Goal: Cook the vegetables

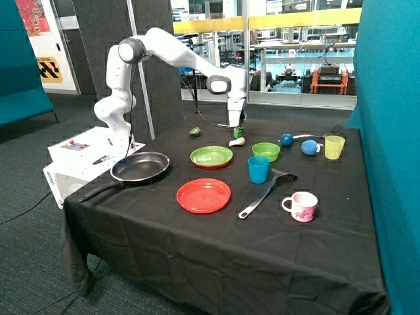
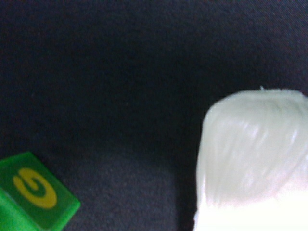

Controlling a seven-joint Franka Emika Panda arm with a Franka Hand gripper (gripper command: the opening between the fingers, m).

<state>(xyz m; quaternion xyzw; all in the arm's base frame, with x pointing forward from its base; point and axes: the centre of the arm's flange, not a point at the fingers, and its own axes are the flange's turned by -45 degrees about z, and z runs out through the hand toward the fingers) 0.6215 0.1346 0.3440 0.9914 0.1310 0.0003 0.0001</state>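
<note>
The whitish cream vegetable [image 1: 237, 141] lies on the black tablecloth just behind the green plate [image 1: 211, 156]. It fills one side of the wrist view [image 2: 250, 154], very close to the camera. The dark green vegetable [image 1: 195, 131] sits further back on the cloth, toward the robot's base. My gripper [image 1: 235, 126] hangs straight down just above the whitish piece. A bright green cube [image 1: 238, 133] with a yellow letter [image 2: 33, 197] lies right beside that piece. The black frying pan [image 1: 140, 167] rests at the table's corner near the robot base, with nothing in it.
In front of the green plate is a red plate [image 1: 204, 195]. A green bowl [image 1: 266, 151], blue cup [image 1: 258, 169], spatula [image 1: 266, 193] and pink mug [image 1: 302, 206] stand nearby. Two blue balls [image 1: 287, 140] [image 1: 309, 147], a yellow cup [image 1: 334, 147] and a fork [image 1: 321, 134] are at the back.
</note>
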